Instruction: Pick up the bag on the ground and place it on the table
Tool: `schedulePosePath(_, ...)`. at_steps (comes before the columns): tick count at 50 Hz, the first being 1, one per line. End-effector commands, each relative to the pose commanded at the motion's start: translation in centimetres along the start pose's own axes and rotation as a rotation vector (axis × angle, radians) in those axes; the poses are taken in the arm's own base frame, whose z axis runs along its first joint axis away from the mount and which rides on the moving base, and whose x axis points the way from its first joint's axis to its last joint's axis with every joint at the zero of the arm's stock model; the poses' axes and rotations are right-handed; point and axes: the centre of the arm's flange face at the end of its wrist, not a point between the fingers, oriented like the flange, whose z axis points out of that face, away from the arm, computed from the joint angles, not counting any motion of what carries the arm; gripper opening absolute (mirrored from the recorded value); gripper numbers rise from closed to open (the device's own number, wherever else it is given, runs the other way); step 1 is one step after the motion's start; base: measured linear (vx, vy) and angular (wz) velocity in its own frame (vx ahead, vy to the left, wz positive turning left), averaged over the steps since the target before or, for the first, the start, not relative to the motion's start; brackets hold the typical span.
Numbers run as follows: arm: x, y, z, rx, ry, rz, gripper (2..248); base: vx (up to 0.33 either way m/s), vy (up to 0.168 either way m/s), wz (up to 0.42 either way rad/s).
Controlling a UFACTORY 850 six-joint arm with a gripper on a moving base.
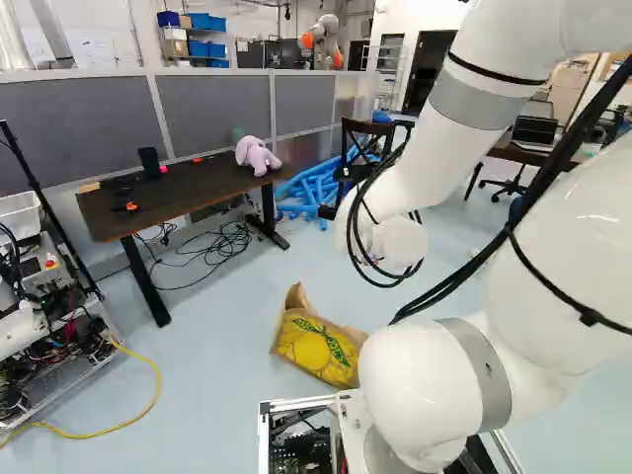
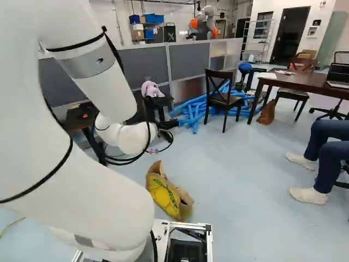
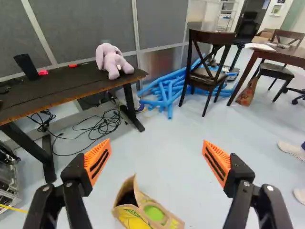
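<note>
- Cable, thin and yellow [image 1: 138, 420]: on the floor, nearer the base than the long, dark-topped table [image 1: 188, 200].
- Black upright container [image 1: 150, 162]: standing on the table.
- Pale lilac plush toy [image 1: 257, 156]: on the table's end nearest the chair.
- Brown bag with a yellow-and-green printed side [image 1: 321, 346]: on the floor on the base's side of the table, lying over, its mouth open towards the table.
- Blue foam tubes [image 1: 314, 186]: heaped on the floor beyond that same table end.
- Dark wooden chair [image 2: 222, 97]: beside the tubes, past the table.
- Black claw [image 3: 157, 141]: on the base's side of the table, orange pads [image 3: 97, 161] spread wide, apart from the bag.
</note>
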Motion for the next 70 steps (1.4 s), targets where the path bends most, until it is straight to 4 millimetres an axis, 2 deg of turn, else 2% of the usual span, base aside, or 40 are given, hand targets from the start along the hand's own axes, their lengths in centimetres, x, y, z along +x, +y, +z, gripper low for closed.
schedulePosePath(32, -1.5, -1.2, 7.5, 0.069, -0.237, -0.058, 247, 0.0, 0.0, 0.0)
schedulePosePath(70, -5.3, -3.3, 14.9, 0.154, -0.549, -0.159, 247, 0.0, 0.0, 0.0)
